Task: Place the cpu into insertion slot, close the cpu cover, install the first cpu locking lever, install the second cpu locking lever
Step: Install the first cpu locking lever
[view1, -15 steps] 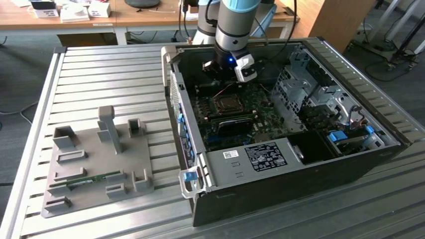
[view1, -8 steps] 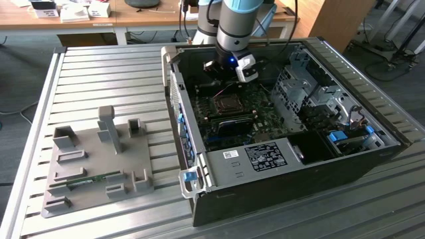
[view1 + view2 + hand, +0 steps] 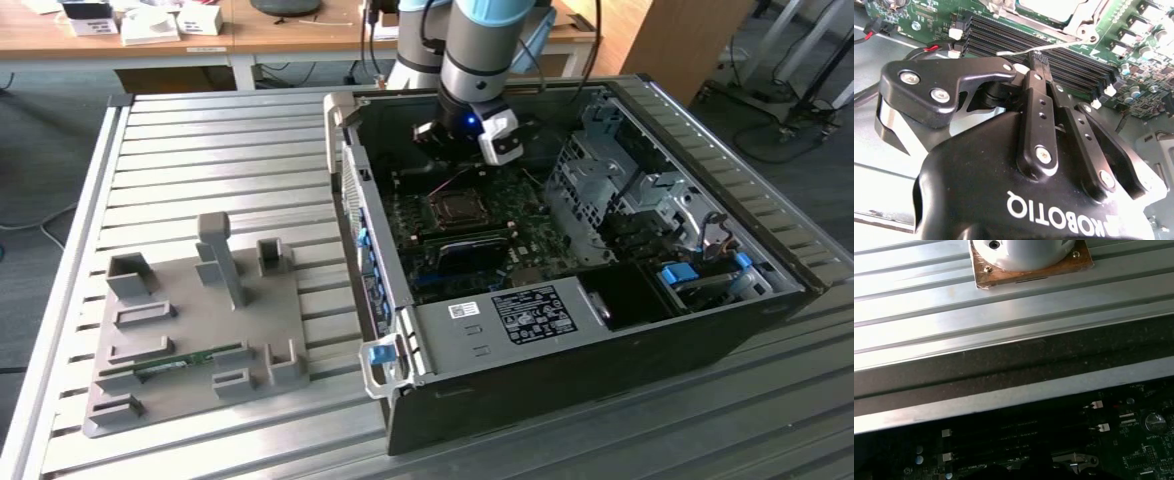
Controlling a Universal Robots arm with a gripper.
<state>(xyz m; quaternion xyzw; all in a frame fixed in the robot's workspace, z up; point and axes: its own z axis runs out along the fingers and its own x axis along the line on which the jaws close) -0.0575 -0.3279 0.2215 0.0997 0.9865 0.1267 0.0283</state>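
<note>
your claw sits nearest, fingers pressed together, tips at the thin silver lever; in the exterior view it hangs at twelve o'clock from the cover.

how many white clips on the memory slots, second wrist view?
4. Two white plastic clips sit at one end of the black memory slots, two at the opposite end. More may be hidden.

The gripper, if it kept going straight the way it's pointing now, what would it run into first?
Most likely the thin metal lever crossing right at the tip of the gripper in the second wrist view; whether they touch is unclear. Beyond it lie the black memory slots.
</note>
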